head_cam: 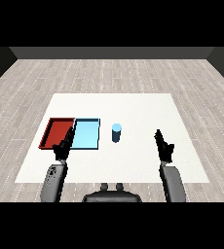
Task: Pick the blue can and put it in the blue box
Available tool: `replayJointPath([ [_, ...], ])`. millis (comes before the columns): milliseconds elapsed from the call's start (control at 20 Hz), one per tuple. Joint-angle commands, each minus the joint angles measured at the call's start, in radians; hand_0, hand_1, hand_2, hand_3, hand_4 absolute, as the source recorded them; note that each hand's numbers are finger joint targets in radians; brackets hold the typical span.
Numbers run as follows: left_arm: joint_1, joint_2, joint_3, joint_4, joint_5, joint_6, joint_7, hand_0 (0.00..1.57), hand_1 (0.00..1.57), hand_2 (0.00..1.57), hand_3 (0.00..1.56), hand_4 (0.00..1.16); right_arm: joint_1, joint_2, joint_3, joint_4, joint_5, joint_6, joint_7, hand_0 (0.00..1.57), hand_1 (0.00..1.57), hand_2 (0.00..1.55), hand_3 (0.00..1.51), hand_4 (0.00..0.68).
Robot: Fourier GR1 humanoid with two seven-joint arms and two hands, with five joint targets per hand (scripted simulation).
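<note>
The left hand [63, 147] covers the near right corner of the red tray [55, 132] and part of the near left edge of the light blue tray [87, 135]. Both hands, the right hand [164, 146] too, are too small and dark to make out the fingers' pose. Any label on the blue can [116, 133] is too small to read.

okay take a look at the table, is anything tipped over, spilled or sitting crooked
Nothing stands out. The blue can stands upright on the white table, just right of the light blue tray. The red tray lies squarely beside it. Neither the left hand nor the right hand holds anything.
</note>
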Motion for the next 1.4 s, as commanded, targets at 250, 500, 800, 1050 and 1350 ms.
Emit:
replayJointPath([
  [250,0.009,0.003,0.021,-0.068,0.005,0.008,0.043,0.00,0.00,0.00,0.00,0.00,-0.356,0.101,0.033,0.244,0.085,-0.105,-0.003,0.00,0.00,0.00,0.00,0.000],
  [500,-0.035,-0.038,0.049,-0.102,0.084,-0.055,-0.298,0.00,0.00,0.00,0.00,0.00,-0.344,0.115,0.038,0.157,-0.122,0.014,-0.195,0.00,0.00,0.00,0.00,0.000],
  [800,0.035,-0.048,0.051,-0.041,0.069,-0.090,-0.431,0.00,0.00,0.00,0.00,0.00,-0.431,0.112,-0.020,0.377,-0.109,0.062,-0.335,0.00,0.00,0.00,0.00,0.000],
  [1050,0.005,-0.042,0.065,-0.080,0.097,-0.088,-0.371,0.00,0.00,0.00,0.00,0.00,-0.484,0.110,-0.012,0.364,-0.142,0.047,-0.276,0.00,0.00,0.00,0.00,0.000],
  [1350,-0.007,-0.050,0.069,-0.086,0.103,-0.072,-0.334,0.00,0.00,0.00,0.00,0.00,-0.398,0.115,0.076,0.344,-0.162,0.005,-0.333,0.00,0.00,0.00,0.00,0.000],
])
